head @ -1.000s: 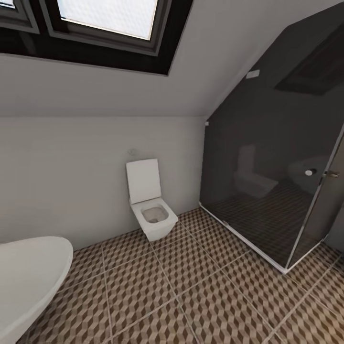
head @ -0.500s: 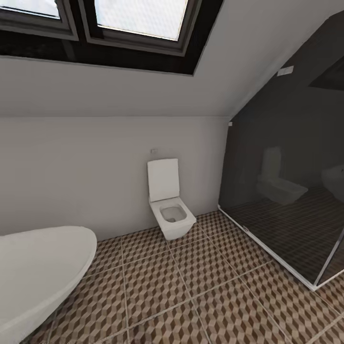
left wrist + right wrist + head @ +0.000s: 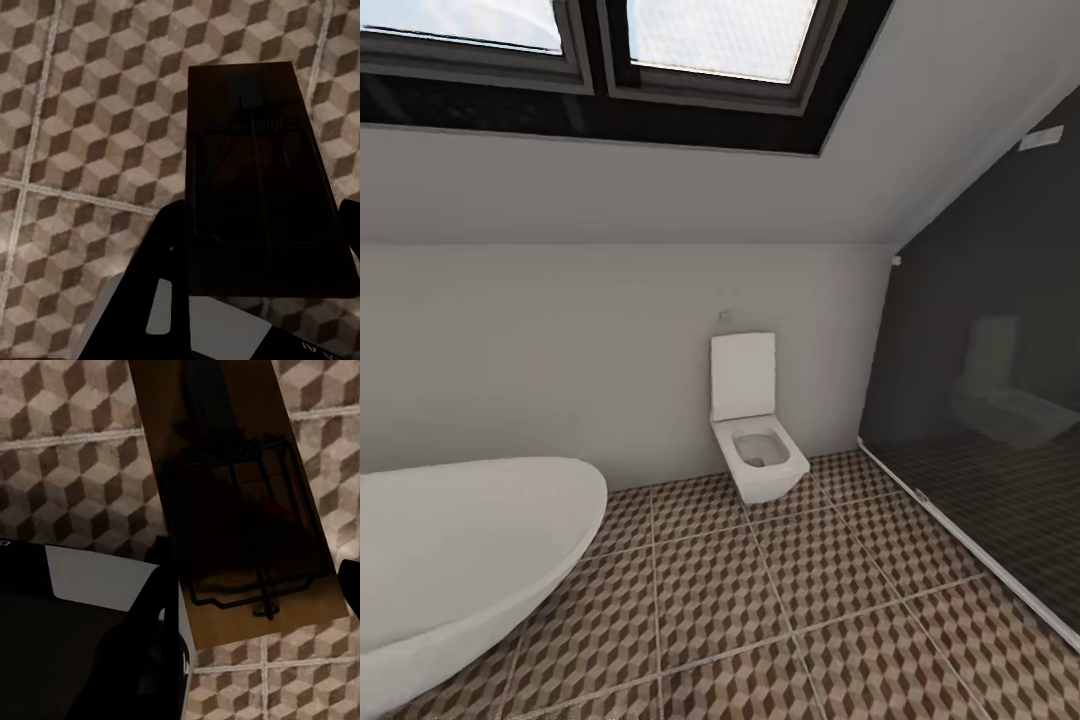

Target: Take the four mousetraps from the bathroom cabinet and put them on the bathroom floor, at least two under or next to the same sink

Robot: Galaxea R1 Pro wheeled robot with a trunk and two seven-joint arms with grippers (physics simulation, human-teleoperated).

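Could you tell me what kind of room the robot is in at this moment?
It is a bathroom, apparently under a sloped roof. A white toilet hangs on the far wall, a white bathtub sits at the left, a dark glass shower enclosure stands at the right, and skylight windows sit overhead.

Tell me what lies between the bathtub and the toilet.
In the head view, bare cube-patterned floor lies between the bathtub and the toilet, with plain white wall behind.
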